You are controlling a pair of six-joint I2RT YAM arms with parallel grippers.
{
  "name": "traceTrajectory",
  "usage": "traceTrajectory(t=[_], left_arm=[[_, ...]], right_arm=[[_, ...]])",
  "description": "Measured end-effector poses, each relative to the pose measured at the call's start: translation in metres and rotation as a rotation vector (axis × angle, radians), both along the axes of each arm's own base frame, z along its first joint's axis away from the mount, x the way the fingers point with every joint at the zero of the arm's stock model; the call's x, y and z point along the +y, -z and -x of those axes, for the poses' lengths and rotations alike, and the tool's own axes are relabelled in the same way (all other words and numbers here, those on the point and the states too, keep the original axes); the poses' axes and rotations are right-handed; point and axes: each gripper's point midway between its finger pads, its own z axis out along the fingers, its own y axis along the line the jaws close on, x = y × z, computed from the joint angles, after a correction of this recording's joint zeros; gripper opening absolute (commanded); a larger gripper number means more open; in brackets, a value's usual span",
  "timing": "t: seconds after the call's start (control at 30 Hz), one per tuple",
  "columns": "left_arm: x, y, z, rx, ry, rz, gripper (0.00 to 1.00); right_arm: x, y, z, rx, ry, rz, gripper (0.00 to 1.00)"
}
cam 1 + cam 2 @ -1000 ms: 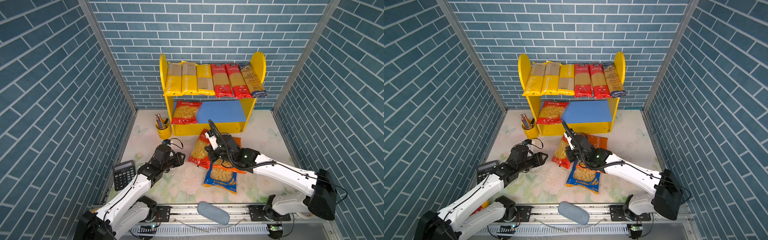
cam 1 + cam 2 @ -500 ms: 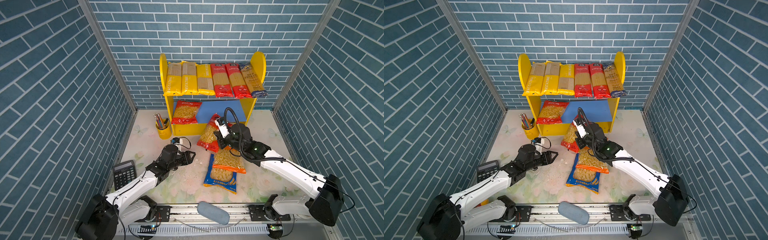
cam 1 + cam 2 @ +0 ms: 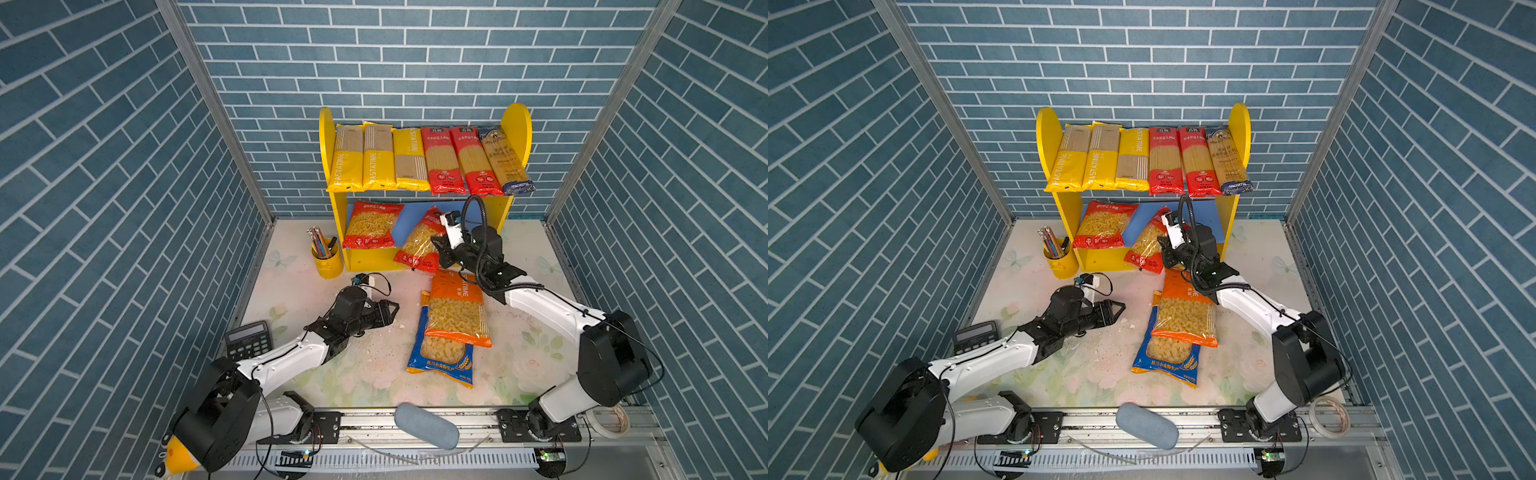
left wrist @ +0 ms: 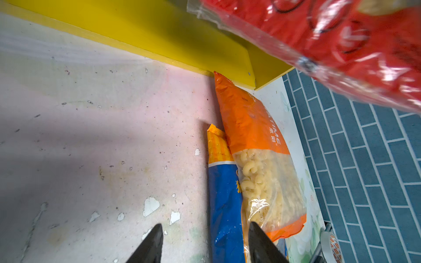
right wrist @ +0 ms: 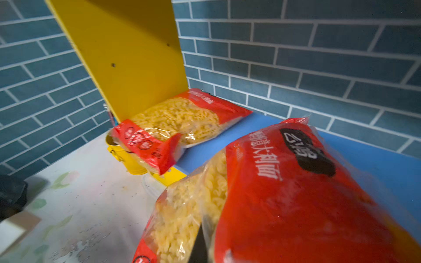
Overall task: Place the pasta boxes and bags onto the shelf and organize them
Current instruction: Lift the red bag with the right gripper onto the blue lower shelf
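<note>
The right hand (image 3: 437, 248) is clamped on a glossy, crinkled red plastic bag of short pasta (image 3: 417, 244), tilted at the front edge of the flat blue lower board (image 3: 409, 220) of the yellow-sided wooden shelf (image 3: 516, 137). The left hand (image 3: 390, 311) hovers partly open, empty, above the scuffed floral table (image 3: 365, 374).

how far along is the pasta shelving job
Done: six long packs lie atop the shelf, one red bag on its blue lower board. In hand: the right gripper holds a second red bag at its front. Left: orange bag and blue bag on the table; left gripper open, empty.
</note>
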Motion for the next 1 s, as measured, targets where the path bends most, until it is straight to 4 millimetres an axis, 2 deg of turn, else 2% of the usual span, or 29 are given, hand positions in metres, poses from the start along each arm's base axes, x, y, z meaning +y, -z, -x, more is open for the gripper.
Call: traceTrajectory(t=[0.07, 0.27, 0.4, 0.5, 0.7, 0.9, 1.0], left_arm=[[-0.001, 0.0, -0.001, -0.003, 0.002, 0.001, 0.6], [-0.008, 0.006, -0.007, 0.011, 0.009, -0.007, 0.6], [-0.022, 0.004, -0.012, 0.008, 0.036, -0.006, 0.61], [-0.035, -0.003, -0.016, -0.012, 0.058, 0.002, 0.61], [-0.062, -0.007, -0.032, -0.032, 0.09, 0.015, 0.61], [-0.092, -0.007, -0.055, -0.051, 0.113, 0.032, 0.61], [-0.102, 0.0, -0.062, -0.046, 0.122, 0.041, 0.61]], right_arm=[[-0.011, 0.009, -0.01, 0.025, 0.035, -0.011, 0.0], [-0.028, 0.02, -0.015, 0.094, 0.09, -0.072, 0.0], [-0.053, 0.032, -0.024, 0.182, 0.158, -0.152, 0.0], [-0.063, 0.04, -0.023, 0.234, 0.188, -0.216, 0.0], [-0.067, 0.037, -0.025, 0.317, 0.218, -0.342, 0.0], [-0.086, 0.041, -0.03, 0.416, 0.274, -0.503, 0.0], [-0.08, 0.038, -0.033, 0.446, 0.246, -0.582, 0.0]])
